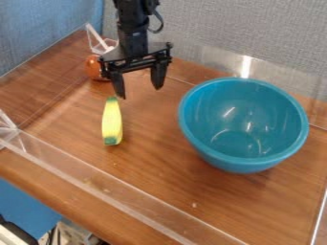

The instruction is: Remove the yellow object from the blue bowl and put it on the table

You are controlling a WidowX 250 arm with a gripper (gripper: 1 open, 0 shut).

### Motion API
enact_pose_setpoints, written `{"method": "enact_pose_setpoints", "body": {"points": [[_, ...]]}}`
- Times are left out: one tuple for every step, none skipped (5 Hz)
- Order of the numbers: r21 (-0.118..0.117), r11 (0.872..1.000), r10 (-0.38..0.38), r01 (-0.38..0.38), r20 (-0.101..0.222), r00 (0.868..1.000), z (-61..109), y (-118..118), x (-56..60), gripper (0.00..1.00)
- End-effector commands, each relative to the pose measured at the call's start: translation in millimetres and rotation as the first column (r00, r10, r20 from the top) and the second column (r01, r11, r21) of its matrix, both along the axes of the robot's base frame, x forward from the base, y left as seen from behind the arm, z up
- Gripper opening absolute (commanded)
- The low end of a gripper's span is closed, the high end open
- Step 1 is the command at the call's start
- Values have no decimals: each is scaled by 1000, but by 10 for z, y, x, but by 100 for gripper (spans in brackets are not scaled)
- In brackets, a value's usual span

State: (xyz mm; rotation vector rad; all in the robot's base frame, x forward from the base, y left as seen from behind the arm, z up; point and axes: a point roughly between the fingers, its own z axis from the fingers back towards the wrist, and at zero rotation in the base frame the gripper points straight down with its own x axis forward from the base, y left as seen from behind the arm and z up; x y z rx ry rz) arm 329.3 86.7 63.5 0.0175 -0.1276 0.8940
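Observation:
The yellow object point(113, 122), a small banana shape with a greenish tip, lies on the table point(153, 163) to the left of the blue bowl point(243, 122). The bowl's inside shows only glossy teal. My gripper point(141, 83) hangs pointing down just beyond the yellow object's far end, between it and the back wall. Its black fingers point(161, 78) stand wide apart and open, with nothing between them.
A small orange-brown object point(98, 64) sits at the back left, partly hidden behind the gripper. Low clear acrylic walls point(153, 215) edge the tabletop at the front, left and back.

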Motion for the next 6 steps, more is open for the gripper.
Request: {"method": "enact_pose_setpoints", "body": {"points": [[24,999,34,-35,46,998,71,73,128,100],[31,997,62,-64,35,997,-32,94,168,100],[35,998,43,-44,28,999,-66,51,117,0],[30,999,20,-21,23,1000,-42,-1,58,0],[-13,1000,-10,11,34,999,150,-81,-33,0],[-45,997,-67,69,50,996,246,-82,-121,0]]}}
